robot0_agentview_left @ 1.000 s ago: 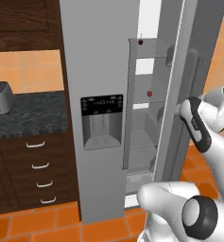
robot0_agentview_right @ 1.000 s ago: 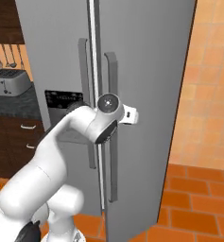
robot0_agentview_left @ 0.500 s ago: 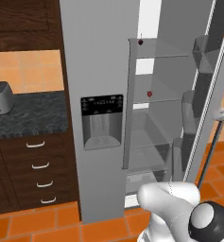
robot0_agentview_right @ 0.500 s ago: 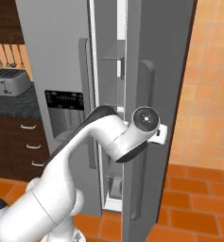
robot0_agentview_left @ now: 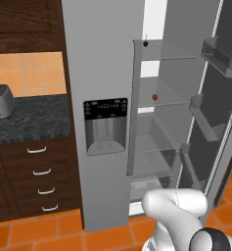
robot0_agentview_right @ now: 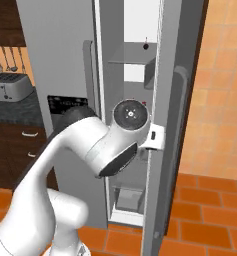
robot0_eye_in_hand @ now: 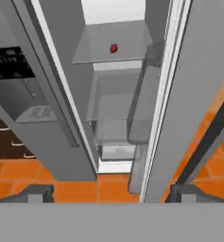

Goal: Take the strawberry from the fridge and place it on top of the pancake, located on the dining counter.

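Observation:
The grey steel fridge [robot0_agentview_left: 103,73] stands with its right door [robot0_agentview_right: 176,125] swung open. The strawberry [robot0_agentview_left: 154,97], tiny and bright red, lies on the middle glass shelf; the hand view looks at the strawberry [robot0_eye_in_hand: 114,47] from above and outside. A darker red fruit with a stem [robot0_agentview_left: 146,43] sits on the shelf above. My gripper [robot0_eye_in_hand: 111,194] is open, holding nothing, and hangs in front of the opening, well short of the shelves. My white hand [robot0_agentview_right: 153,139] is close to the door's inner edge. The pancake and the dining counter are out of view.
Clear bins [robot0_agentview_left: 220,51] line the inside of the open door, which juts out on the right. Left of the fridge runs a dark speckled counter [robot0_agentview_left: 34,120] with a toaster [robot0_agentview_left: 1,100] and dark wood drawers [robot0_agentview_left: 39,171]. The floor is orange tile [robot0_agentview_left: 49,230].
The right fridge door has swung from nearly closed to wide open. My arm has moved right with it, out of the left base view. The base has stayed put.

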Controlling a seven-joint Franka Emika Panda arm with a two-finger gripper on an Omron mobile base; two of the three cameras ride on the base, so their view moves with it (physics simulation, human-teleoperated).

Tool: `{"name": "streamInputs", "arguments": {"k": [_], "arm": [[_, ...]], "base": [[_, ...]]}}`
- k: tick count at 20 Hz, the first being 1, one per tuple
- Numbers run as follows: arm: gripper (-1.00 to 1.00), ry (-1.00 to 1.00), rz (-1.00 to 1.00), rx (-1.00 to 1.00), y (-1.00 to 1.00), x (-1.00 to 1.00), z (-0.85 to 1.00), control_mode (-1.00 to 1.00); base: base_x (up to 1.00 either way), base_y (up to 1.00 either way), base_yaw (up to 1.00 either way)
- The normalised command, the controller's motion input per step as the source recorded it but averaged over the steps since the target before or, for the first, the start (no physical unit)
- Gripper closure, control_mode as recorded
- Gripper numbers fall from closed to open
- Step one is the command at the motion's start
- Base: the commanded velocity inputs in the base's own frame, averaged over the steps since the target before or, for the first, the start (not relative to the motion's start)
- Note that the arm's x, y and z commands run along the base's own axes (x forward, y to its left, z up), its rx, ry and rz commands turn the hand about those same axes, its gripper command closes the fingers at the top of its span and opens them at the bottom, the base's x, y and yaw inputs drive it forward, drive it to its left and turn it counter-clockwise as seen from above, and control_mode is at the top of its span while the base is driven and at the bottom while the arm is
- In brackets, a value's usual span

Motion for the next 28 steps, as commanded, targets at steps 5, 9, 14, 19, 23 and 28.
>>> {"name": "streamInputs", "arguments": {"k": [5, 9, 14, 19, 23, 28], "arm": [[-1.00, 0.28, -0.15, -0.56, 0.76, 0.68, -0.33, -1.00], [-1.00, 0.40, -0.13, -0.66, 0.21, 1.00, -0.66, -1.00], [-1.00, 0.40, -0.14, -0.55, -0.11, 1.00, -0.61, -1.00], [-1.00, 0.27, -0.12, -0.28, -0.56, 0.91, -0.59, -1.00], [-1.00, 0.15, -0.09, -0.18, -0.61, 0.69, -0.26, -1.00], [-1.00, 0.13, -0.13, -0.08, -0.75, 0.20, -0.02, -1.00]], "base": [[0.00, 0.00, 0.00], [0.00, 0.00, 0.00], [0.00, 0.00, 0.00], [0.00, 0.00, 0.00], [0.00, 0.00, 0.00], [0.00, 0.00, 0.00]]}}
